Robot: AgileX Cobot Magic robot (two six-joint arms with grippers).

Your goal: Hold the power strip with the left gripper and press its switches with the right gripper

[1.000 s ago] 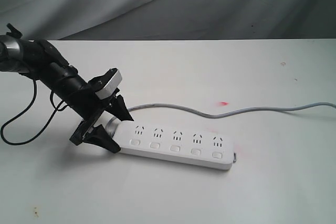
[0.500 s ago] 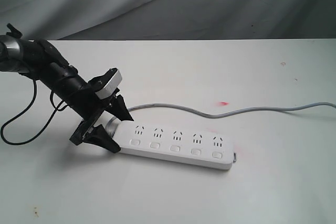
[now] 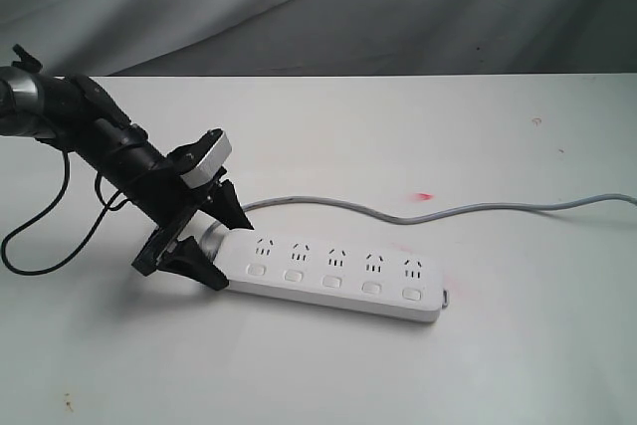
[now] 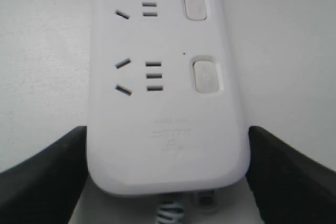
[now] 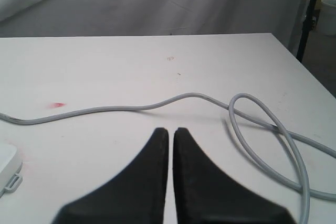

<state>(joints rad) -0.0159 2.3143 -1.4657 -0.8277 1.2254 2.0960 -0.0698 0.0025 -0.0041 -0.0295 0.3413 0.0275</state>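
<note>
The white power strip [image 3: 333,271] lies flat on the white table, its grey cord [image 3: 478,208] trailing off to the right. A row of small switches [image 3: 333,282] runs along its near side. My left gripper [image 3: 234,254] straddles the strip's left end, one black finger pressed against each long side. In the left wrist view the strip [image 4: 163,103] fills the gap of the left gripper [image 4: 168,129], with two switches [image 4: 207,75] showing. My right gripper [image 5: 170,130] is shut on nothing above bare table, out of the exterior view. A corner of the strip [image 5: 6,163] shows to one side of it.
The grey cord [image 5: 131,107] crosses the table beyond the right gripper and curls into a loop [image 5: 268,135]. A small red mark [image 3: 423,195] sits behind the strip. The left arm's black cable [image 3: 40,236] hangs at far left. The table's edge [image 5: 307,72] is far behind the strip.
</note>
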